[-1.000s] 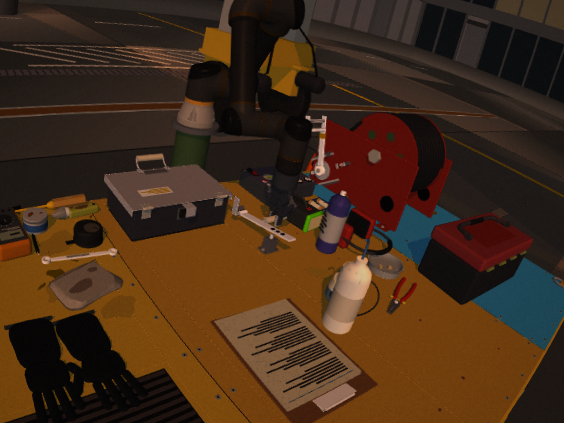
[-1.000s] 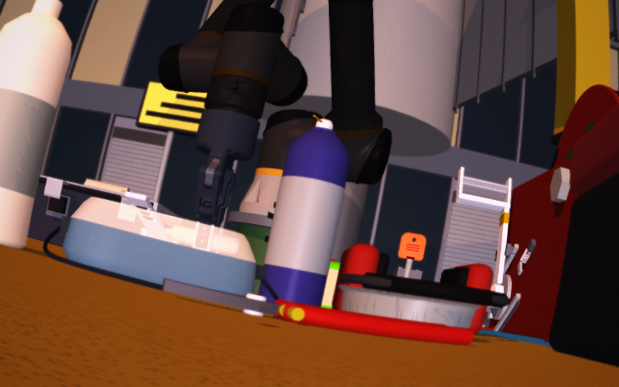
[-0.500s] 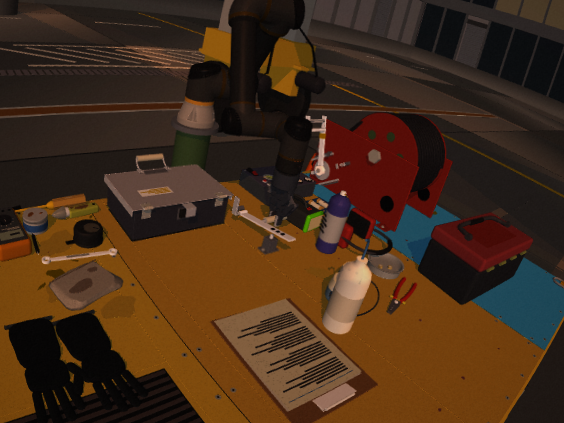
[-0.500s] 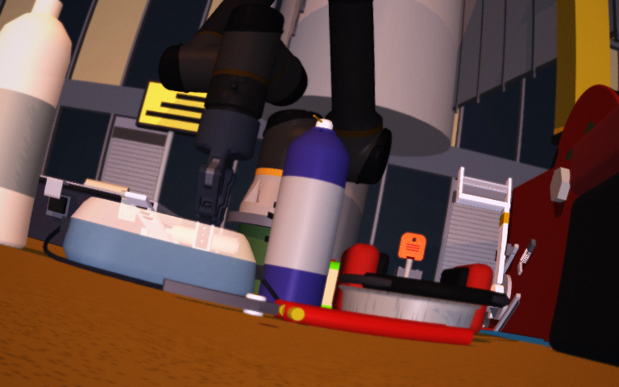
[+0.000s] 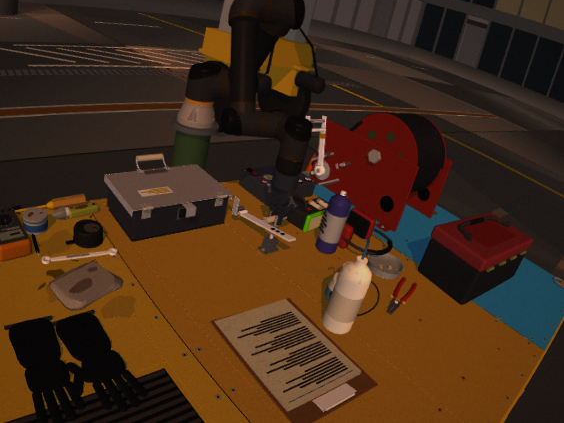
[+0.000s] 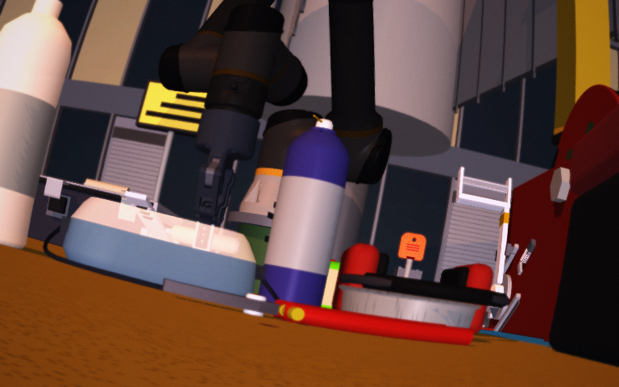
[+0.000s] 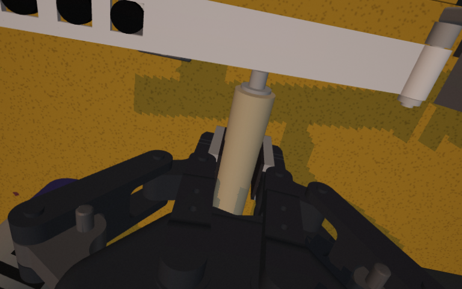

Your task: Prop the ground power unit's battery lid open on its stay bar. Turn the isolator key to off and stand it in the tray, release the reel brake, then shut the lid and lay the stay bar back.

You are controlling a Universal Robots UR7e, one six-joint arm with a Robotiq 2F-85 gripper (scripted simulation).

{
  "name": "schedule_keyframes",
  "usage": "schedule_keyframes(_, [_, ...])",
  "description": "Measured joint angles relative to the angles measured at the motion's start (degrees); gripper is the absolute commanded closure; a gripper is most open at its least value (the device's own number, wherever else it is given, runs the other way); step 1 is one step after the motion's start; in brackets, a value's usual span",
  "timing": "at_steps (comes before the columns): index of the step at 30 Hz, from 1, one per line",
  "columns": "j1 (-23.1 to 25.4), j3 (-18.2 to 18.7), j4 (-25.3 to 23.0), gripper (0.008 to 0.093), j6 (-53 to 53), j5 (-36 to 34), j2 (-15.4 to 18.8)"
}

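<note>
The stay bar (image 5: 264,222) (image 7: 218,42) lies low over the deck just right of the grey battery box (image 5: 167,199), whose lid is down. A cream grip (image 7: 242,146) sticks out from the bar's side. My gripper (image 5: 278,214) (image 6: 212,214) (image 7: 240,150) has its two fingers clamped on that grip. The orange-tagged isolator key (image 6: 411,253) stands upright behind the foil tray (image 5: 384,266) (image 6: 411,306). The red cable reel (image 5: 395,163) stands to the right, with a white brake lever (image 5: 320,146) on its left face.
A red-lidded battery case (image 5: 475,256) sits at the right on the blue mat. A blue spray can (image 5: 332,222) (image 6: 306,214) and a white bottle (image 5: 347,296) stand near the bar. Pliers (image 5: 401,295), a clipboard (image 5: 295,353), a wrench (image 5: 79,256) and gloves (image 5: 65,361) lie on the deck.
</note>
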Motion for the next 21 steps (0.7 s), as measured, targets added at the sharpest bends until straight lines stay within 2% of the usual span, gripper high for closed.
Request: schedule_keyframes(21, [0.0, 0.2, 0.5, 0.0934, 0.0, 0.0, -0.7])
